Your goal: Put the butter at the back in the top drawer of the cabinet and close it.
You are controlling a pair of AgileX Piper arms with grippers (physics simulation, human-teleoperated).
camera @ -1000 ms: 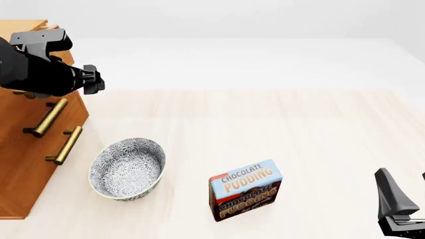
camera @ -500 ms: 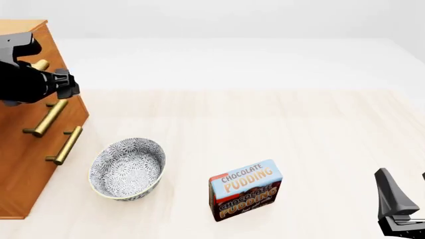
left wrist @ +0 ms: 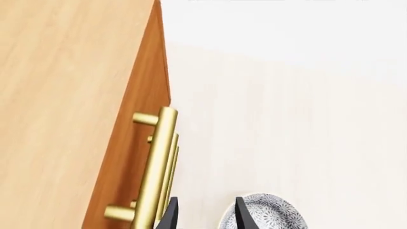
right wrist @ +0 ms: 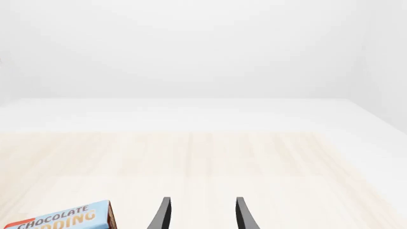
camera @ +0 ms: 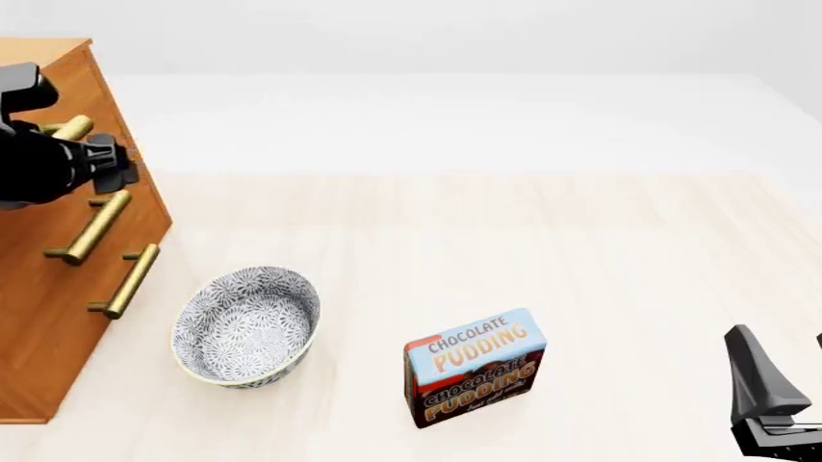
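Three brass bar handles show on the orange-brown wooden cabinet (camera: 58, 260) at the left edge of the pale wooden table (camera: 514, 241), one per drawer. The top drawer (left wrist: 141, 98) sits flush with the cabinet front in the left wrist view, its brass handle (left wrist: 154, 164) running alongside the left hand (left wrist: 203, 214). That hand is released: its two dark fingers (left wrist: 169, 215) stand apart with nothing between them, just beside the handle and not around it. In the front view the black left arm (camera: 45, 159) covers the cabinet's upper front, near the topmost handle.

One grey-and-white patterned bowl (camera: 246, 325) rests on the table just right of the cabinet's lower drawers. One blue-and-brown "Chocolate Pudding" box (camera: 475, 367) stands upright to the right of the bowl, apart from it.

No red butter box can be seen in any of the three views; where it lies cannot be told.

One right hand (right wrist: 200, 214) stays low at the near right corner of the table, released, its two fingers spread with only bare table between them, the pudding box off to its side.
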